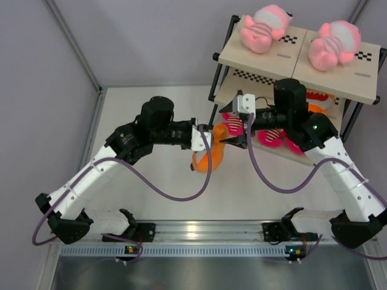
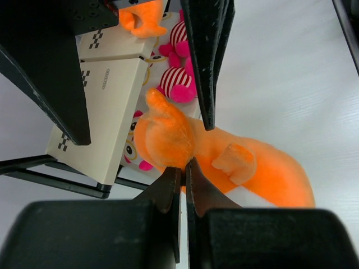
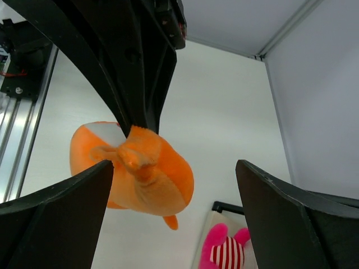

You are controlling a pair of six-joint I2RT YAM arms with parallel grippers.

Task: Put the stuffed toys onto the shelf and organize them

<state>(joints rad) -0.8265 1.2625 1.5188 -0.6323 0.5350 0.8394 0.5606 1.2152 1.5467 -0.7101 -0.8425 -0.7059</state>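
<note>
- Stuffed toys are mostly put away: two pale pink striped plush figures (image 1: 263, 27) (image 1: 334, 45) lie side by side on the top beige board of the black-framed three-tier shelf (image 1: 284, 60).
- Magenta-and-white striped plush toys (image 1: 272, 138) sit on a lower board, partly hidden by the right arm (image 1: 338, 169). A second orange plush (image 2: 143, 19) shows on a board under the top one.
- One orange plush shark (image 1: 208, 156) is not shelved. It hangs in the air just beside the shelf's left end, above the white table (image 1: 151, 199).
- The left gripper (image 2: 182, 168) is pressed together on a fin of that shark and carries its weight.
- The right gripper (image 3: 174, 207) is spread wide, one finger on each side of the shark, not closed on it.
- My judgement: what is left is this shark, perhaps by a hand-over, then tidying the crowded lower board.
</note>
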